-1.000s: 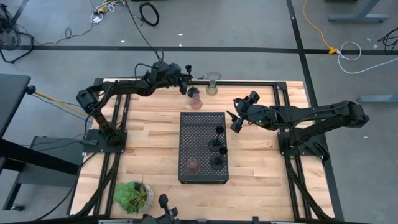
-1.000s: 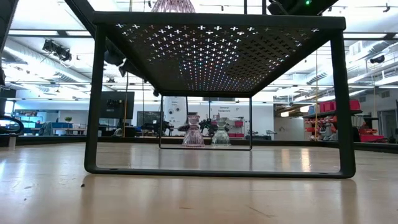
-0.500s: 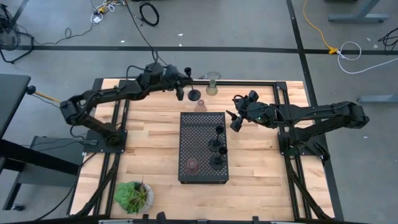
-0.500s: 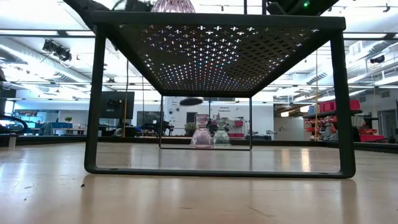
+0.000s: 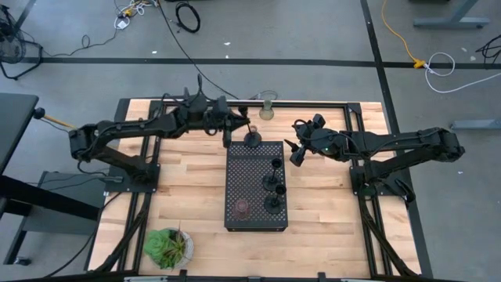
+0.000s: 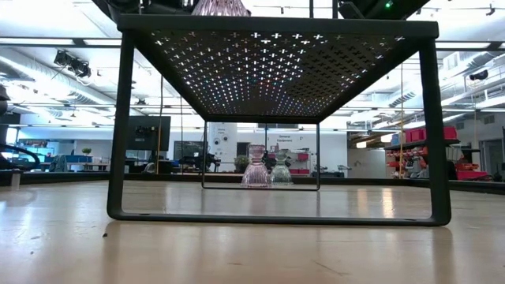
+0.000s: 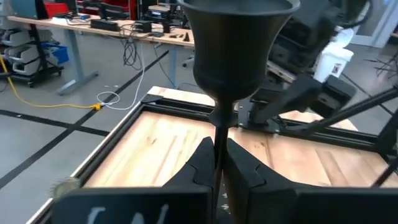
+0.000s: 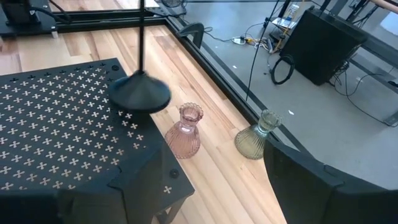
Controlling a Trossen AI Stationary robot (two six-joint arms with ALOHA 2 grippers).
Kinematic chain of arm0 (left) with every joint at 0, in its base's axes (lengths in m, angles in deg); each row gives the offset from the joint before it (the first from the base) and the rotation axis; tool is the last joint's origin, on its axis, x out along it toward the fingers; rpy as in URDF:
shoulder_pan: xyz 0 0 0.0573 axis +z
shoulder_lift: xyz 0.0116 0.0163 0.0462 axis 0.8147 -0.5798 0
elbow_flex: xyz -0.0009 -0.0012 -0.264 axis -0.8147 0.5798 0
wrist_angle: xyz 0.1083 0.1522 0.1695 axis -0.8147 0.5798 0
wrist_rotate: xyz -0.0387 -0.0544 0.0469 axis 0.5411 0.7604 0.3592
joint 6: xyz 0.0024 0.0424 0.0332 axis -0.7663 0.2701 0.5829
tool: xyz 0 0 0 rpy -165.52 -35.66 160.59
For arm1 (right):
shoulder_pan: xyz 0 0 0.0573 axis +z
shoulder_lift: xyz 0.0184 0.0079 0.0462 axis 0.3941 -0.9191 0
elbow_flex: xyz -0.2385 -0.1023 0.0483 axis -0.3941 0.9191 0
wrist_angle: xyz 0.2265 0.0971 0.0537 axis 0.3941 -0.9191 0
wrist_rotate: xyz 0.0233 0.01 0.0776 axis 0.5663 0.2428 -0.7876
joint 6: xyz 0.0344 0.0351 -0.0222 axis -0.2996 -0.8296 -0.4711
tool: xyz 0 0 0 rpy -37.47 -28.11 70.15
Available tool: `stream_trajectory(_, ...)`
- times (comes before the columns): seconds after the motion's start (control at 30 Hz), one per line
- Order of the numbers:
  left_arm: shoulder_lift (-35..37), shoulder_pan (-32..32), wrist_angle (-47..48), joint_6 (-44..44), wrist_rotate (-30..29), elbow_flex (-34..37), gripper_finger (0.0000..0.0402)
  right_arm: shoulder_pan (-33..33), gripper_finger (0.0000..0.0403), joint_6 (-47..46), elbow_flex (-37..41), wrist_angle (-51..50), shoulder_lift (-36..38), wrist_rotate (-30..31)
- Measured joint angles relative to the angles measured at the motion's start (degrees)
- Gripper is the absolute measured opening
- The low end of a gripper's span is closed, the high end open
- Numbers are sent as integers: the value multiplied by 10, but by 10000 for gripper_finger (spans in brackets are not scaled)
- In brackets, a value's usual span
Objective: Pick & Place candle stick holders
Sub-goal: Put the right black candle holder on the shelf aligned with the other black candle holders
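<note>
1. The left gripper (image 5: 235,125) is pressed together on the thin stem of a slim black stemmed candle holder with a round base (image 5: 253,140). It carries the holder above the 12 o'clock edge of the large black perforated rectangular tray (image 5: 244,178).
2. In the right wrist view the carried holder's base (image 8: 140,93) looks blurred and seems to hang just over that tray edge, not yet set down.
3. Two more slim black holders (image 5: 275,164) already stand along the tray's 3 o'clock side, and a squat brownish glass-like holder (image 5: 242,208) stands toward 7 o'clock.
4. A squat pinkish glass-like holder (image 8: 186,131) and a squat olive-green glass-like holder (image 8: 257,135) wait on the wooden table (image 5: 188,188), beyond the tray's 12 o'clock edge.
5. The right gripper (image 5: 295,150) hovers with fingers spread at the tray's 2 o'clock corner.
6. Risk: released this near the rim, the base could overhang, so the holder tips onto the pinkish holder below.
7. Risk: a pinch on so thin a stem could let the holder swing or tilt on landing.
8. Risk: the two arms are near each other and could touch.
</note>
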Motion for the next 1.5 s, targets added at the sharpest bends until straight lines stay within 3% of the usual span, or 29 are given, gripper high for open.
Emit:
stream_trajectory(0.57,0,-103,-43,6,-49,0,13,0,272,0,0,22,0,-2)
stream_trajectory(0.87,-22,-116,-72,0,-63,0,13,0,272,1,0,27,0,-15)
stream_trajectory(1.0,-50,-126,-136,0,-61,0,13,0,272,2,0,29,0,-16)
stream_trajectory(1.5,-86,-160,-156,9,-88,-1,14,0,272,3,0,31,0,-15)
